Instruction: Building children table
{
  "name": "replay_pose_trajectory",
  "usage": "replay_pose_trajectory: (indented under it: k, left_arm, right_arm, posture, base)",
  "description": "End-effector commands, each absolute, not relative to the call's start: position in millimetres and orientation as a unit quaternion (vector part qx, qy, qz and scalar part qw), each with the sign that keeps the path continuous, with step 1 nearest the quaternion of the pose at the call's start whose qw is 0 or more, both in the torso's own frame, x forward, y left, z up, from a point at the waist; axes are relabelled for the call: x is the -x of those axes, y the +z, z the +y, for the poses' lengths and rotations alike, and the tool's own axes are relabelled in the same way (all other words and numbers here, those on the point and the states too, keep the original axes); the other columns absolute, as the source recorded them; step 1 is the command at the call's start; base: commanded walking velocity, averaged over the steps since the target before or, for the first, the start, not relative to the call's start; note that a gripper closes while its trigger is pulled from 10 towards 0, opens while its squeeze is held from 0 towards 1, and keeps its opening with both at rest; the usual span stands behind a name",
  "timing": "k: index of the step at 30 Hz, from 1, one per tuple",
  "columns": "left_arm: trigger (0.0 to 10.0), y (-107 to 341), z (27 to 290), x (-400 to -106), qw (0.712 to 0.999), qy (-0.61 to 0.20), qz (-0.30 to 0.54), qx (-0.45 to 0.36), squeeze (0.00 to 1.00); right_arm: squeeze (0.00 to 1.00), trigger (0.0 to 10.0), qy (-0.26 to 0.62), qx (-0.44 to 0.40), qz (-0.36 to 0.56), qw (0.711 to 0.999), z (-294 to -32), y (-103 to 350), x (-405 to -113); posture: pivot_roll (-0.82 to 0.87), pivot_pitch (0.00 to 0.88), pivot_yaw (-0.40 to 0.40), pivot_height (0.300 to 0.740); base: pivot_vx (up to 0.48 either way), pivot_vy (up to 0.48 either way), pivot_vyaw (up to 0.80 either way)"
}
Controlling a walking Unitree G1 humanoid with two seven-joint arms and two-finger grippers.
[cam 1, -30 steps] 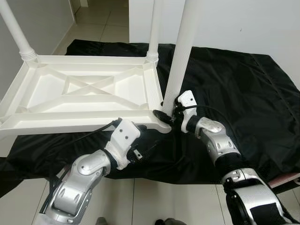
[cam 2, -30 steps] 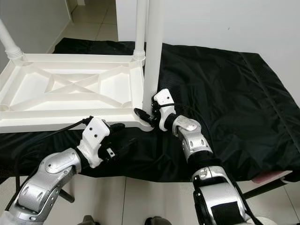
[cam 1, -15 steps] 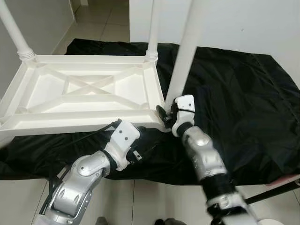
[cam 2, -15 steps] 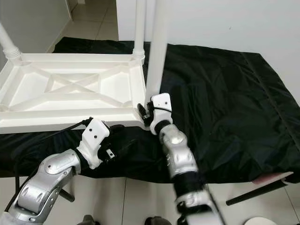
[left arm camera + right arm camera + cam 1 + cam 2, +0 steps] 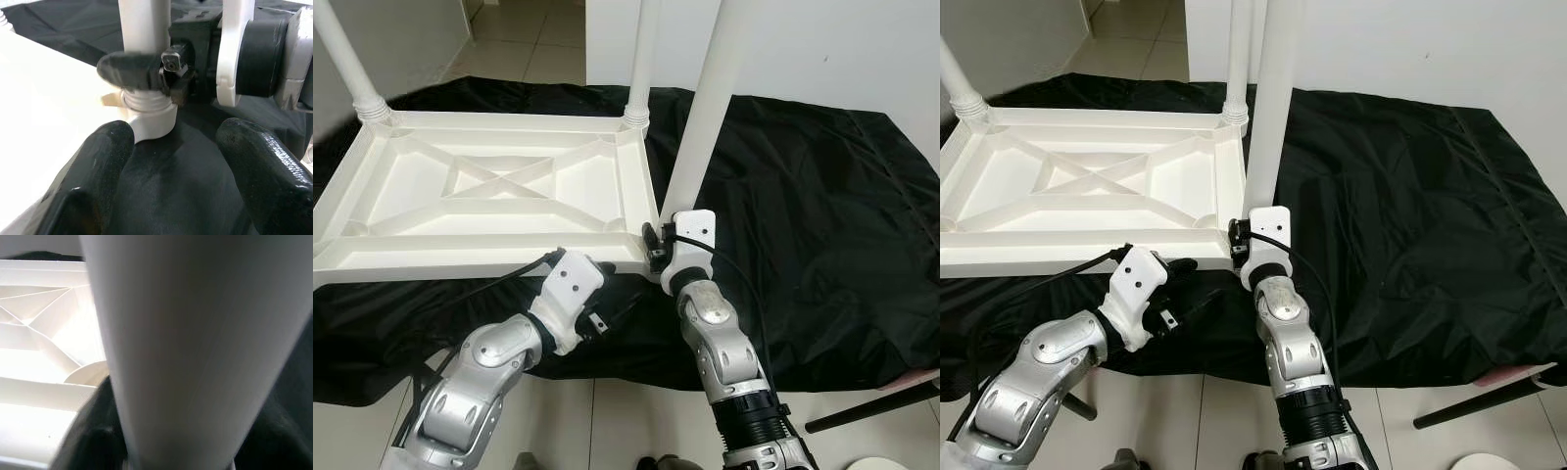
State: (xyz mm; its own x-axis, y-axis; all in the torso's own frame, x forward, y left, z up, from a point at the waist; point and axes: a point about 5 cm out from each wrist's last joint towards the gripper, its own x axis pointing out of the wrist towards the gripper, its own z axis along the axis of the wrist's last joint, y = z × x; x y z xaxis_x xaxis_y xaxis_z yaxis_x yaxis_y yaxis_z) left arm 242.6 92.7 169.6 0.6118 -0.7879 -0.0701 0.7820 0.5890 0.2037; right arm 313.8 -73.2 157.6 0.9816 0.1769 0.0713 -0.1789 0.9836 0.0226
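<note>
A white plastic table top (image 5: 489, 196) lies upside down on a black cloth (image 5: 803, 215). Two legs stand screwed in at its far corners: far left leg (image 5: 347, 59), far right leg (image 5: 641, 59). A third white leg (image 5: 700, 127) stands at the near right corner, leaning slightly right. My right gripper (image 5: 656, 245) is shut around its base, just above the threaded collar (image 5: 149, 105). One of its fingers (image 5: 132, 71) wraps the leg. In the right wrist view the leg (image 5: 195, 347) is very close. My left gripper (image 5: 171, 161) is open and low beside the table's near edge, pointing at that corner.
The cloth covers a work table on a tiled floor (image 5: 529, 49) in front of a white wall (image 5: 822, 49). A dark rod (image 5: 871, 406) lies at the cloth's near right edge. The cloth to the right of the table top is bare.
My right arm has swung inward, so its forearm now runs straight up to the leg from below. The held leg leans a little more to the right. The left arm has stayed put.
</note>
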Motion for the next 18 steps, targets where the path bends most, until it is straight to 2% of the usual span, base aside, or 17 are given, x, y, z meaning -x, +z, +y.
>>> replay_pose_trajectory:
  k: [1, 9, 15, 16, 17, 18]
  left_arm:
    - [10.0, 170.2, 93.6, -244.1, 0.894, -0.434, -0.012, -0.109, 0.00]
    - [10.0, 167.6, 92.2, -241.7, 0.894, -0.434, -0.009, -0.108, 0.00]
    - [10.0, 168.4, 93.4, -241.6, 0.894, -0.435, -0.009, -0.109, 0.00]
    - [10.0, 167.9, 93.4, -242.0, 0.894, -0.435, -0.008, -0.110, 0.00]
    - [10.0, 167.9, 93.4, -242.0, 0.894, -0.435, -0.008, -0.110, 0.00]
    - [10.0, 168.1, 93.5, -243.0, 0.893, -0.435, -0.009, -0.112, 0.00]
  right_arm:
    - [1.00, 10.0, 0.083, -0.019, -0.021, 0.996, -79.3, 151.4, -314.3]
    - [1.00, 10.0, 0.095, -0.024, -0.030, 0.995, -88.5, 154.5, -311.3]
    - [1.00, 10.0, 0.152, -0.037, -0.041, 0.987, -94.3, 161.9, -312.8]
    - [0.05, 10.0, 0.175, -0.033, -0.039, 0.983, -95.1, 162.3, -313.2]
    - [0.05, 10.0, 0.175, -0.033, -0.039, 0.983, -95.1, 162.3, -313.2]
    - [0.00, 10.0, 0.195, -0.028, -0.039, 0.980, -96.0, 163.2, -313.9]
  posture:
    - [0.01, 0.104, -0.041, 0.740]
    - [0.01, 0.104, -0.043, 0.740]
    - [0.01, 0.106, -0.037, 0.740]
    - [0.01, 0.105, -0.036, 0.740]
    - [0.01, 0.105, -0.036, 0.740]
    - [0.01, 0.104, -0.036, 0.740]
  base:
    - [0.000, 0.000, 0.00]
    - [0.000, 0.000, 0.00]
    - [0.000, 0.000, 0.00]
    - [0.000, 0.000, 0.00]
    - [0.000, 0.000, 0.00]
    - [0.000, 0.000, 0.00]
